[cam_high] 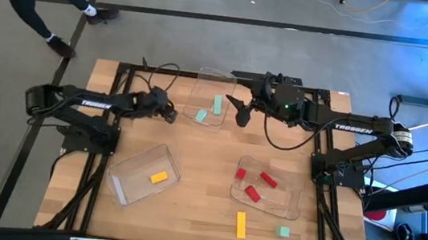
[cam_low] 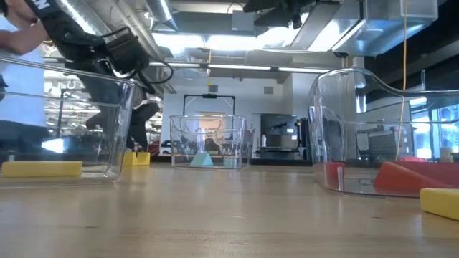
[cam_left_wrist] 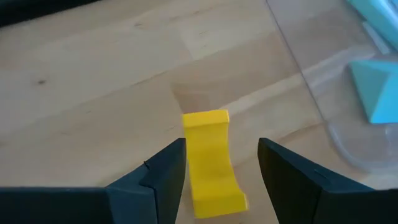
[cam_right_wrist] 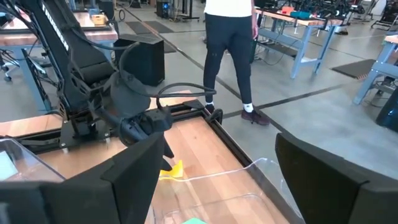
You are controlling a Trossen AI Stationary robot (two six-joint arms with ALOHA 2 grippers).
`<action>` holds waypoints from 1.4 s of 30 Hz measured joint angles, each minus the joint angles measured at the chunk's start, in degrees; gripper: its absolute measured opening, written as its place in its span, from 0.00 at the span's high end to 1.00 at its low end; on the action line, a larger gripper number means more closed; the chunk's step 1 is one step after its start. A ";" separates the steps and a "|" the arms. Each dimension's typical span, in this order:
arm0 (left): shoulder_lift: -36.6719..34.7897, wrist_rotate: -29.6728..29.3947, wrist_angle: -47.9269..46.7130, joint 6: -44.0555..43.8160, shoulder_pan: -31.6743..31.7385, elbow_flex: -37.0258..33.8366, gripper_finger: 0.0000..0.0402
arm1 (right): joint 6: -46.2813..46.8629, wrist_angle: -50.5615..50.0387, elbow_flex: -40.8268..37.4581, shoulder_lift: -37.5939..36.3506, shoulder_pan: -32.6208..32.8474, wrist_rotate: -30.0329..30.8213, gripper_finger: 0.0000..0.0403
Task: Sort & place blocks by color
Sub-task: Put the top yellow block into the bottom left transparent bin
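In the left wrist view a small yellow arched block [cam_left_wrist: 211,162] lies on the wood between the open fingers of my left gripper [cam_left_wrist: 222,146]. A gap shows beside one finger. This gripper [cam_high: 170,115] is low by the far tray [cam_high: 227,77], which holds two mint blocks [cam_high: 217,104]. The right wrist view shows the same yellow block [cam_right_wrist: 174,169] under it. My right gripper [cam_high: 239,113] hangs open in the air beside that tray's other side. A yellow block [cam_high: 159,177] lies in the near left tray [cam_high: 122,182] and three red blocks [cam_high: 252,192] in the right tray [cam_high: 289,201].
A yellow bar [cam_high: 241,224] and a mint cube [cam_high: 284,233] lie loose near the table's near edge. Bare wood lies between the three trays. A person stands on the floor beyond the table's far left corner [cam_high: 89,13].
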 joint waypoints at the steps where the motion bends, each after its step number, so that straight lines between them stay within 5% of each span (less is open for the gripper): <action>1: -0.08 -0.13 0.14 -0.85 -0.10 -0.14 0.52 | 0.00 0.00 0.00 0.01 0.00 0.00 0.23; 11: 0.08 -4.49 -0.69 -5.34 -1.81 -2.29 0.52 | 0.00 0.00 0.00 -0.01 -0.02 -0.02 0.23; 37: 6.22 -3.17 3.84 -1.29 -3.84 -2.40 0.52 | -0.08 0.44 0.00 -0.01 -0.02 -0.06 0.23; 42: 6.22 -3.60 3.81 0.76 -3.84 -2.40 0.62 | -0.07 0.44 0.00 -0.01 -0.02 -0.06 0.23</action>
